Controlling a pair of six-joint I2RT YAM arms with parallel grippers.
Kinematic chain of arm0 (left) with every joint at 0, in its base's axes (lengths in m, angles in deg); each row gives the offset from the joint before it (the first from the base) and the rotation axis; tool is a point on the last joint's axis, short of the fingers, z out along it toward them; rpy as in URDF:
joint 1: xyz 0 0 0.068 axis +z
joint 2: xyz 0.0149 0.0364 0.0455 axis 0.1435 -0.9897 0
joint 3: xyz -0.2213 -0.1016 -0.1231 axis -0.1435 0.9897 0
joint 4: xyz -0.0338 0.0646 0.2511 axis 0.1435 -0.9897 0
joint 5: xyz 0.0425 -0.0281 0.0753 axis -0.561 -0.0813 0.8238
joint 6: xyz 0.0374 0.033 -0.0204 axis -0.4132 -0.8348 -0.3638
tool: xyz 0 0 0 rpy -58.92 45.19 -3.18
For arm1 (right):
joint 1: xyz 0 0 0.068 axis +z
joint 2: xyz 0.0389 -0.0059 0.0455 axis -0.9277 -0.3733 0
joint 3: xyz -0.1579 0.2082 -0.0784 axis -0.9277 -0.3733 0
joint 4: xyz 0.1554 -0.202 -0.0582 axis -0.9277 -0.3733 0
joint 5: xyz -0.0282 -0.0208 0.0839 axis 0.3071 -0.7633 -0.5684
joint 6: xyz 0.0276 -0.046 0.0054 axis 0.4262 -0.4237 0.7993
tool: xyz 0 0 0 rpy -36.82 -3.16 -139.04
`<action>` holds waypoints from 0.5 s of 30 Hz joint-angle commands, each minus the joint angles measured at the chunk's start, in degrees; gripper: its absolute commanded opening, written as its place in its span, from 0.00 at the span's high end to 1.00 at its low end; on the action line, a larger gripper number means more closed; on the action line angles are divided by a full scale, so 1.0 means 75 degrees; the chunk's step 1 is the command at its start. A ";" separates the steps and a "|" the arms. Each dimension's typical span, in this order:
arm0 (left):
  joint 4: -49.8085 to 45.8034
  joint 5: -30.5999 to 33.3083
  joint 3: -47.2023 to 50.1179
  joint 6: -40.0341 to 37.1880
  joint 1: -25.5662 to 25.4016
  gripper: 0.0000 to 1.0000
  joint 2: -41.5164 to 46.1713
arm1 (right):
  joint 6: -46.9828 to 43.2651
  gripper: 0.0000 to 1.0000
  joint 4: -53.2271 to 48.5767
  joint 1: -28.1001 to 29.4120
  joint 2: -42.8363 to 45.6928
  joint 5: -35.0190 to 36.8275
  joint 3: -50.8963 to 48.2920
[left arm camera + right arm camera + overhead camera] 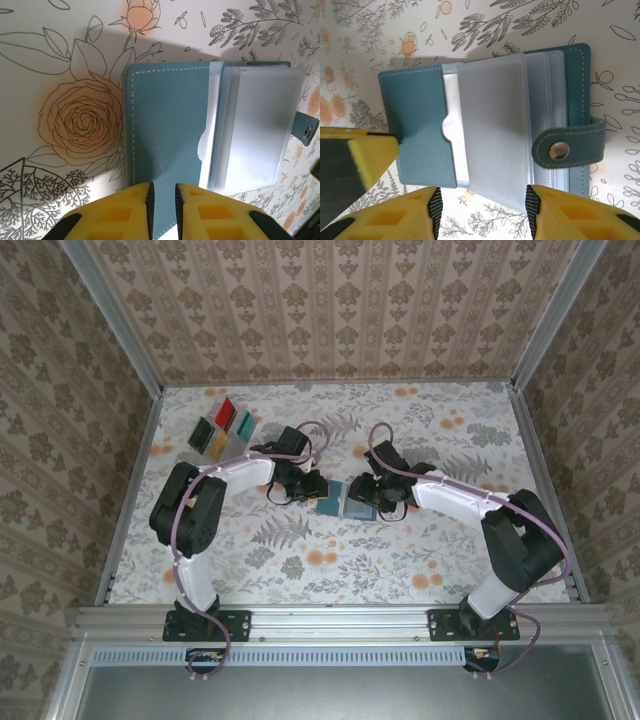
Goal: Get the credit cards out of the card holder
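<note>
The teal card holder (333, 506) lies open on the table between both grippers. Its teal pocket flap (165, 125) is on one side and clear plastic sleeves (495, 130) are fanned on the other. Its snap strap (565, 148) is undone. A white edge (451, 131) shows in the pocket notch; I cannot tell whether it is a card. My left gripper (163, 200) points down onto the flap's edge, with only a narrow slit between its jaws and nothing in it. My right gripper (484, 207) stands open astride the sleeves' near edge. Several credit cards (226, 426) lie at the far left.
The loose cards, red (226, 409), teal (244, 422), black (201, 433), yellow (219, 444) and grey (240, 444), lie close together near the left wall. Patterned walls enclose the floral table (450, 440) on three sides.
</note>
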 commanded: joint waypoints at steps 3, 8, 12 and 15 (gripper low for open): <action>0.0009 0.0033 0.0031 0.0025 -0.0028 0.80 -0.0263 | 0.0063 0.48 -0.0525 0.0115 0.0197 0.0112 -0.0211; -0.0055 0.0057 0.0033 0.0000 -0.0028 0.82 -0.0367 | 0.0137 0.46 -0.0524 0.0159 -0.0116 0.0091 -0.0245; -0.0093 0.0076 0.0024 -0.0037 -0.0028 0.83 -0.0400 | 0.0118 0.47 -0.0349 0.0164 -0.0307 -0.0070 -0.0110; -0.0123 0.0104 0.0005 -0.0059 -0.0028 0.83 -0.0391 | 0.0097 0.47 -0.0439 0.0164 -0.0480 -0.0089 0.0121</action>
